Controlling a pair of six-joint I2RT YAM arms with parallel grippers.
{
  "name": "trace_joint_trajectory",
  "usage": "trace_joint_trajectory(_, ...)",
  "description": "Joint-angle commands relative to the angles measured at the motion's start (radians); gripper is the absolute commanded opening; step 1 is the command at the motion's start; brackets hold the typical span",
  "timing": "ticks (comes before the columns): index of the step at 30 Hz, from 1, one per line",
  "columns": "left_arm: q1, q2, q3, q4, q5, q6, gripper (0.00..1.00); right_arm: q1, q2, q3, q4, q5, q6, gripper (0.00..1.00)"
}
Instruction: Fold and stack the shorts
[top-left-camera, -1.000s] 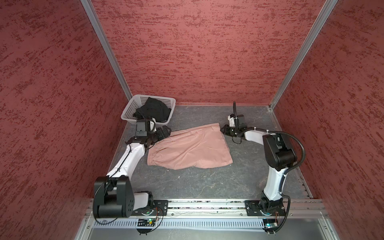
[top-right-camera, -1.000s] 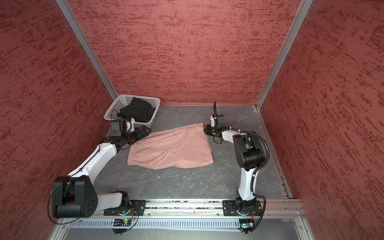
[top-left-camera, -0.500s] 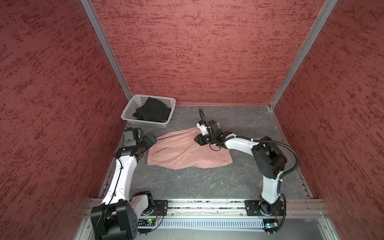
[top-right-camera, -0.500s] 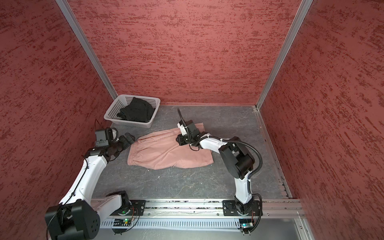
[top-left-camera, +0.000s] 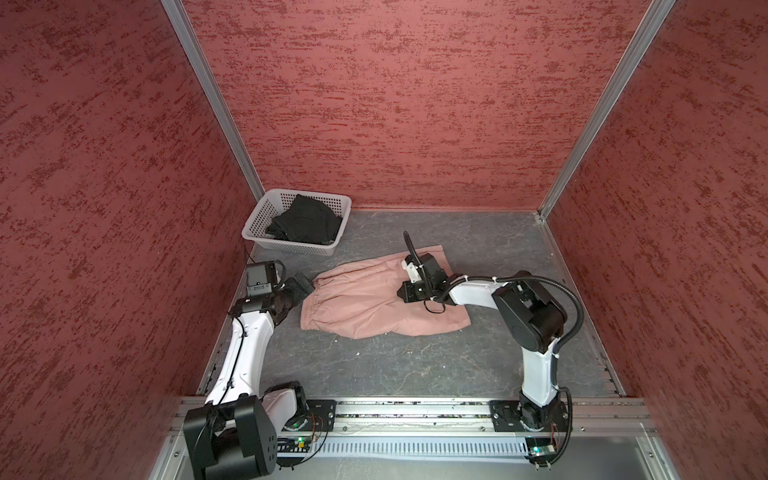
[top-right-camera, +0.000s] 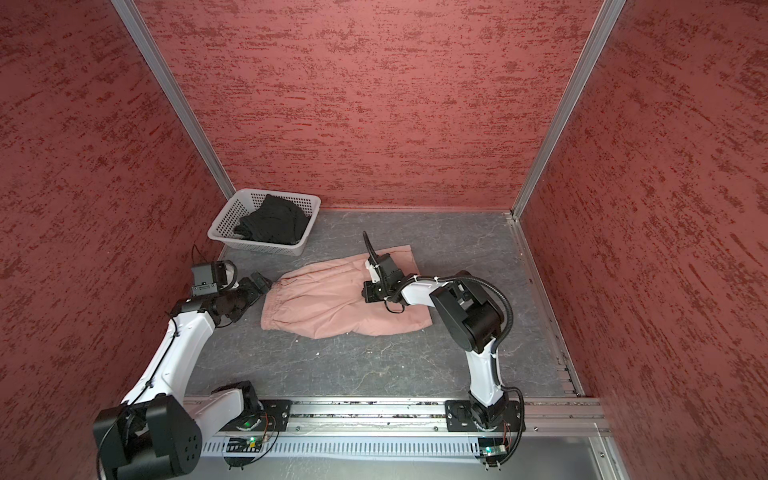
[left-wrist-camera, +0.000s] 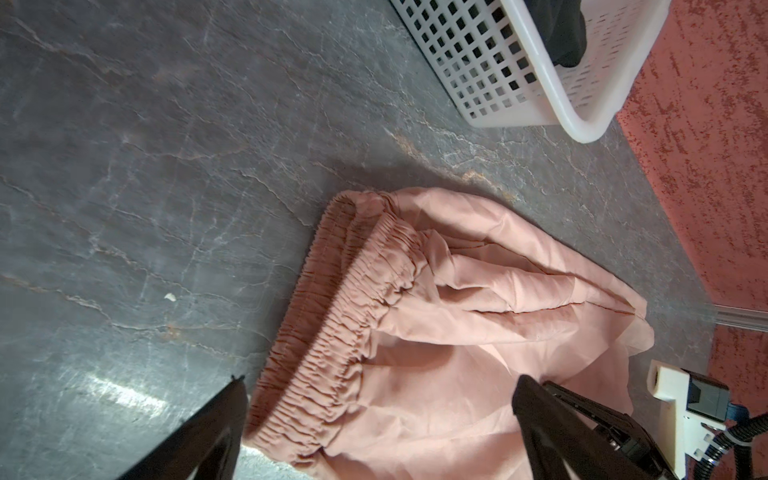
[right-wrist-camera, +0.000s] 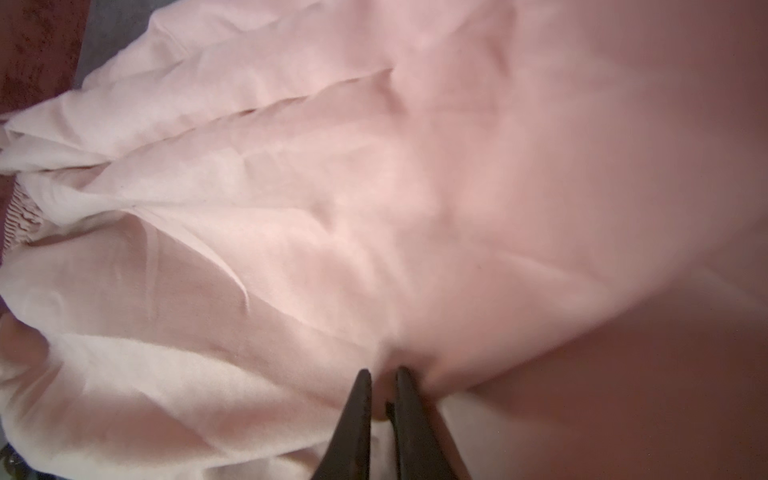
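Note:
The pink shorts (top-left-camera: 365, 305) (top-right-camera: 328, 305) lie spread flat on the grey table, gathered waistband to the left. My right gripper (top-left-camera: 402, 291) (top-right-camera: 365, 294) reaches over their middle; in the right wrist view its fingers are slightly apart on the pink fabric (right-wrist-camera: 332, 208). My left gripper (top-left-camera: 304, 286) (top-right-camera: 259, 282) stands open at the waistband's left end; its wrist view shows the jaws (left-wrist-camera: 382, 380) wide apart over the waistband (left-wrist-camera: 353, 332) with nothing gripped. The black shorts (top-left-camera: 305, 222) (top-right-camera: 270, 224) lie bunched in the basket.
A white perforated basket (top-left-camera: 291, 248) (top-right-camera: 257, 246) (left-wrist-camera: 498, 83) stands at the back left corner by the red wall. Red walls close in the table on three sides. A metal rail with both arm bases runs along the front edge.
My right gripper has moved left from the shorts' far right corner to their middle and narrowed to a small gap on the fabric. The left gripper has drawn back a little from the waistband, still open.

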Motion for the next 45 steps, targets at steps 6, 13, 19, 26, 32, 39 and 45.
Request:
trace_joint_trajectory(6, -0.065, 0.035, -0.031, 0.039, 0.065, 0.015, 0.99, -0.164, -0.136, -0.16, -0.248, 0.041, -0.058, 0.19)
trace_joint_trajectory(13, -0.131, 0.105, -0.136, 0.289, 0.207, -0.071, 0.99, -0.168, -0.302, -0.125, -0.32, 0.065, -0.172, 0.28)
trace_joint_trajectory(19, -0.14, 0.113, -0.108, 0.26, 0.205, -0.067, 0.99, -0.038, -0.43, -0.087, -0.341, 0.205, -0.312, 0.41)
trace_joint_trajectory(26, -0.129, -0.073, 0.072, -0.074, -0.115, 0.042, 0.99, 0.241, -0.364, 0.021, -0.275, 0.341, -0.466, 0.58)
trace_joint_trajectory(32, -0.072, -0.244, 0.075, -0.09, -0.127, 0.058, 0.99, 0.358, -0.226, 0.15, -0.269, 0.377, -0.512, 0.61)
trace_joint_trajectory(39, -0.072, -0.301, 0.107, -0.157, -0.1, 0.087, 0.99, 0.498, -0.076, 0.282, -0.35, 0.511, -0.625, 0.71)
trace_joint_trajectory(45, -0.045, -0.348, 0.212, -0.268, -0.113, 0.113, 0.99, 0.591, 0.041, 0.379, -0.377, 0.633, -0.661, 0.87)
